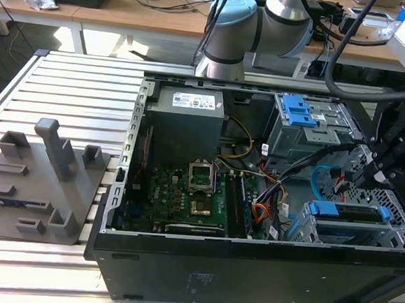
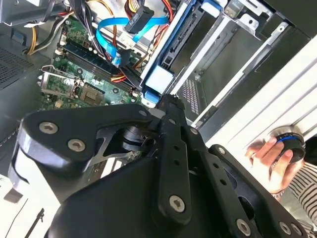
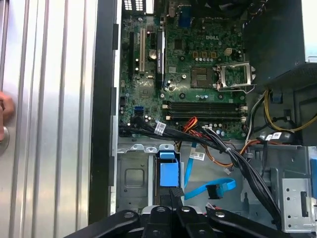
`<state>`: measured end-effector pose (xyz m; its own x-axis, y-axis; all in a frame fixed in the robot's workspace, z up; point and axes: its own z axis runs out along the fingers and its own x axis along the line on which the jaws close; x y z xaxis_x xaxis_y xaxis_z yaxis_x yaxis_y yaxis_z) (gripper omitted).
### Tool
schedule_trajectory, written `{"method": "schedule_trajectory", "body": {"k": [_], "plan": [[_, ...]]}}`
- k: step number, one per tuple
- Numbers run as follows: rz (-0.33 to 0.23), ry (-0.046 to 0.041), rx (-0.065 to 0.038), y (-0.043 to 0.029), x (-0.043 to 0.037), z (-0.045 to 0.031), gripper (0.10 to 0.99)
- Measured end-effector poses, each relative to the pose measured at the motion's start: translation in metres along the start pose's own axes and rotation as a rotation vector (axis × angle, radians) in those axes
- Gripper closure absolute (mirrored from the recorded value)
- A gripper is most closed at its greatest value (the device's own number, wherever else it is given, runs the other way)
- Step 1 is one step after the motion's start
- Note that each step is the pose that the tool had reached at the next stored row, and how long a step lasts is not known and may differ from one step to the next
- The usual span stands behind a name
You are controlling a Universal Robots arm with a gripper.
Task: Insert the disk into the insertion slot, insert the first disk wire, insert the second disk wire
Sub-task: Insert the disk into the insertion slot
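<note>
1. Hanging over the open case at the exterior view's right, the gripper is pointing down toward the insertion slot. There the disk is lying in its blue carrier, apparently already slid home. The second disk wire is looping just beside the cage, loose and within reach.
2. In the second wrist view the gripper is standing narrow, jaws drawn together, its tip meeting the carrier's blue handle end. That stance is suiting a push rather than a grasp, I judge. The second disk wire and the first disk wire are lying beside the disk cage, seemingly not yet plugged in. A person's hand is resting on a knob, probably as a safeguard.
3. In the first wrist view the disk is sitting between the slot's grey walls, and the light-blue wire's plug is lying beside it, apart.
</note>
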<state>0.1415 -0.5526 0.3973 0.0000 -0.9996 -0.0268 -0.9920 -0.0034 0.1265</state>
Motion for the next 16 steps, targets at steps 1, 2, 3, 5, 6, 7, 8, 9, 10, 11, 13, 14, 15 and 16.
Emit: {"method": "schedule_trajectory", "body": {"k": [1,2,3,5,6,7,8,9,10,11,13,14,15,16], "plan": [[0.000,0.0001,-0.005,-0.0026,0.0001,0.0031,0.980],[0.000,0.0002,-0.009,-0.0058,0.0002,0.0052,0.980],[0.000,0.0007,-0.011,-0.0091,0.0002,0.0060,0.980],[0.001,0.0007,-0.012,-0.0120,0.0002,0.0065,0.980],[0.000,0.0007,-0.013,-0.0134,0.0002,0.0067,0.980],[0.001,0.0008,-0.014,-0.0156,0.0003,0.0068,0.980],[0.000,0.0008,-0.015,-0.0179,0.0002,0.0068,0.980],[0.001,0.0007,-0.016,-0.0207,0.0003,0.0069,0.980],[0.000,0.0005,-0.017,-0.0230,0.0002,0.0073,0.980],[0.001,0.0006,-0.019,-0.0244,0.0003,0.0082,0.980],[0.001,0.0007,-0.024,-0.0278,0.0004,0.0120,0.980],[0.001,0.0008,-0.026,-0.0291,0.0005,0.0135,0.980],[0.001,0.0007,-0.028,-0.0298,0.0005,0.0143,0.980],[0.001,0.0009,-0.028,-0.0299,0.0005,0.0145,0.980]]}}
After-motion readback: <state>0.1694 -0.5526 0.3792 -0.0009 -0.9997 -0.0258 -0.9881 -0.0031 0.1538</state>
